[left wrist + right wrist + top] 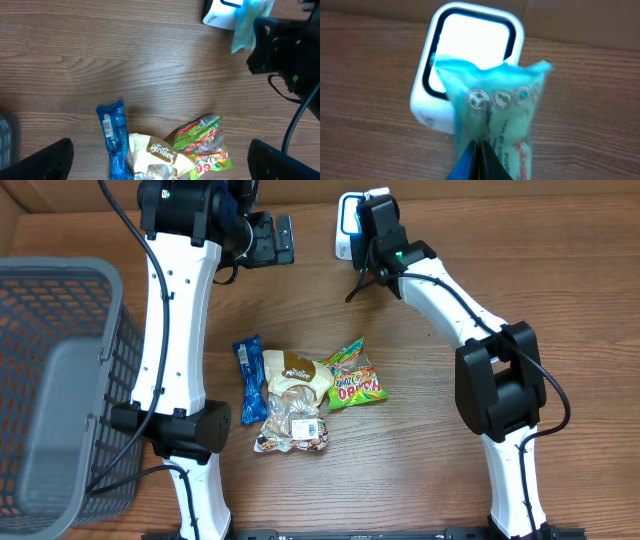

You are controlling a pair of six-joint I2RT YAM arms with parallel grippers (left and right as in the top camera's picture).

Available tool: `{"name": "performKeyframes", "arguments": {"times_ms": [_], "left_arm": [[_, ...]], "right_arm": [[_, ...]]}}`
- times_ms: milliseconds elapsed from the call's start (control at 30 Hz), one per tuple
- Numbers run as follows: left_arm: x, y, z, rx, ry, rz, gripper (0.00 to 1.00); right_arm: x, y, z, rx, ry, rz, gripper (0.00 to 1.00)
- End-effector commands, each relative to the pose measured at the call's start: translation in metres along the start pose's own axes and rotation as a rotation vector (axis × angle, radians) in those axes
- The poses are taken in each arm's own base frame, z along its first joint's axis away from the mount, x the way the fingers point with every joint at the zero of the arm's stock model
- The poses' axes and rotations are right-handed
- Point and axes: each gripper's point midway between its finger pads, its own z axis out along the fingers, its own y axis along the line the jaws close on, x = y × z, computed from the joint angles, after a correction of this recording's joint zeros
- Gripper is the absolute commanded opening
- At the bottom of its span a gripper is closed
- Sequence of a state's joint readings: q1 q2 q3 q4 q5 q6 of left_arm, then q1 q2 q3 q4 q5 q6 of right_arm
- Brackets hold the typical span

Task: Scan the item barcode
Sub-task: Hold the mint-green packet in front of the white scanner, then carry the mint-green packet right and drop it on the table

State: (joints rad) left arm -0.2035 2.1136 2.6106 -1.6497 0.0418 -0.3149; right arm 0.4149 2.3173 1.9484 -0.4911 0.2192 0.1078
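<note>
Pinched between the pressed-together fingers of the right hand [479,161], a pale turquoise packet [500,110] stands upright right in front of the white scanner [472,42], its top edge overlapping the lower part of the lit window; whether the two touch cannot be told. Only the right wrist view shows this close-up, with the row of round icons printed on the wrapper. From overhead the packet is hidden under the arm, and the scanner shows near the far edge of the desk [430,330], right of the middle. That view and the left wrist view show the grey mesh basket [60,380] at the left edge. The left hand [272,238] hovers near the far edge, left of the scanner, spread wide and holding nothing; in its own view the dark fingers [45,162] sit at the bottom corners, well apart. Near the middle of the desk lies a pile of four items: one blue bar [247,378], one beige pouch [292,368], one green bag [352,372] and one clear bag [293,425]. The left wrist view cuts off most of the clear bag. One scanner, one basket, five snacks in all.
</note>
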Motion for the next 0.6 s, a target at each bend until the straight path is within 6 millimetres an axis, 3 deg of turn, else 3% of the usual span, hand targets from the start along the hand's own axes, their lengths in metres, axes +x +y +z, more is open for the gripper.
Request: {"name": "performKeyframes", "arguments": {"times_ms": [0, 100, 167, 233, 333, 367, 400, 433, 467, 500, 533, 567], "left_arm": [[0.0, -0.004, 0.002, 0.006, 0.003, 0.004, 1.0], [0.0, -0.004, 0.002, 0.006, 0.003, 0.004, 1.0], [0.0, -0.004, 0.002, 0.006, 0.003, 0.004, 1.0], [0.0, -0.004, 0.002, 0.006, 0.003, 0.004, 1.0], [0.0, -0.004, 0.002, 0.006, 0.003, 0.004, 1.0], [0.0, -0.004, 0.002, 0.006, 0.003, 0.004, 1.0], [0.0, -0.004, 0.002, 0.006, 0.003, 0.004, 1.0], [0.0, -0.004, 0.002, 0.006, 0.003, 0.004, 1.0], [0.0, -0.004, 0.002, 0.006, 0.003, 0.004, 1.0], [0.0, -0.004, 0.002, 0.006, 0.003, 0.004, 0.99], [0.0, -0.004, 0.002, 0.006, 0.003, 0.004, 1.0], [0.0, -0.004, 0.002, 0.006, 0.003, 0.004, 1.0]], "right_arm": [[-0.017, 0.017, -0.039, -0.103, 0.028, 0.077, 0.04], [-0.005, 0.012, -0.06, -0.118, 0.119, 0.154, 0.04], [0.006, -0.003, -0.075, -0.09, 0.189, 0.221, 0.04], [0.016, -0.02, -0.08, -0.075, 0.248, 0.267, 0.04], [0.018, -0.019, -0.074, -0.174, 0.267, 0.272, 0.04], [0.019, -0.015, -0.065, -0.213, 0.261, 0.241, 0.13], [0.024, -0.014, -0.055, -0.21, 0.264, 0.238, 0.34], [0.028, -0.013, -0.048, -0.209, 0.272, 0.234, 0.45], [0.038, -0.011, -0.037, -0.206, 0.293, 0.232, 0.49], [0.044, -0.011, -0.031, -0.204, 0.306, 0.232, 0.49], [0.055, -0.008, -0.018, -0.213, 0.331, 0.233, 0.28], [0.059, -0.006, -0.014, -0.218, 0.339, 0.234, 0.18]]}}
